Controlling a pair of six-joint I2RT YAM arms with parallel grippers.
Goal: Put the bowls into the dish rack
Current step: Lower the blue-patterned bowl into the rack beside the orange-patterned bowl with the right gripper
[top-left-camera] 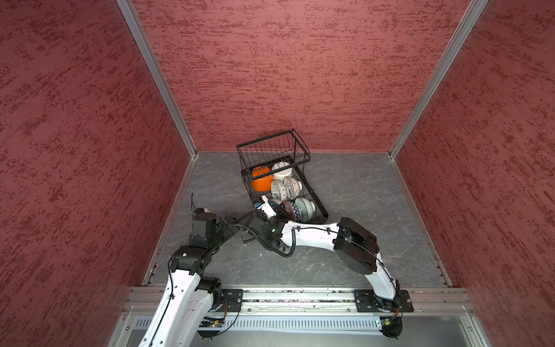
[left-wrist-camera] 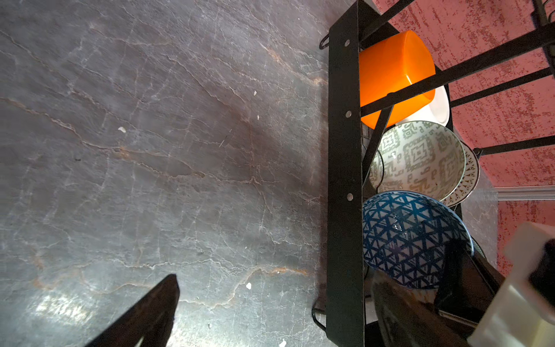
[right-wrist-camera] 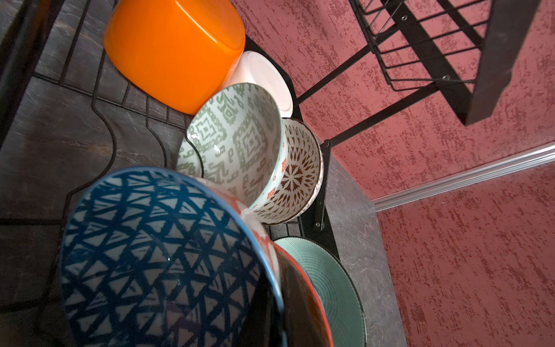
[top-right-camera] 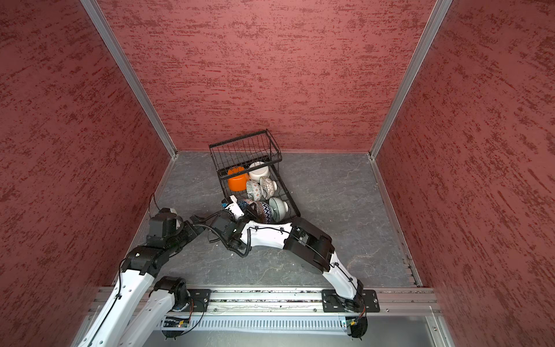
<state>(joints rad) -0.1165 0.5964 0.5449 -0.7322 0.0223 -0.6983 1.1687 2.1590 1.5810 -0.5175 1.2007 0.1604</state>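
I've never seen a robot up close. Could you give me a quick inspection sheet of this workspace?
Surface: grey stone-look tabletop.
Job's things: black dish rack with seven bowls in its lower tier.
Clutter: a few white crumbs.
Grippers: left gripper open and empty beside the rack; right gripper shut on the blue bowl at its rim.
Cables: black cable loops below the right arm.
Surroundings: red walls, metal rail in front.

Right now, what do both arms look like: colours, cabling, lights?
Left arm and right arm: white link shells, black joint housings, black cables clipped along them. Right arm carries a coiled black cable and a small green light. Left gripper has black fingers.
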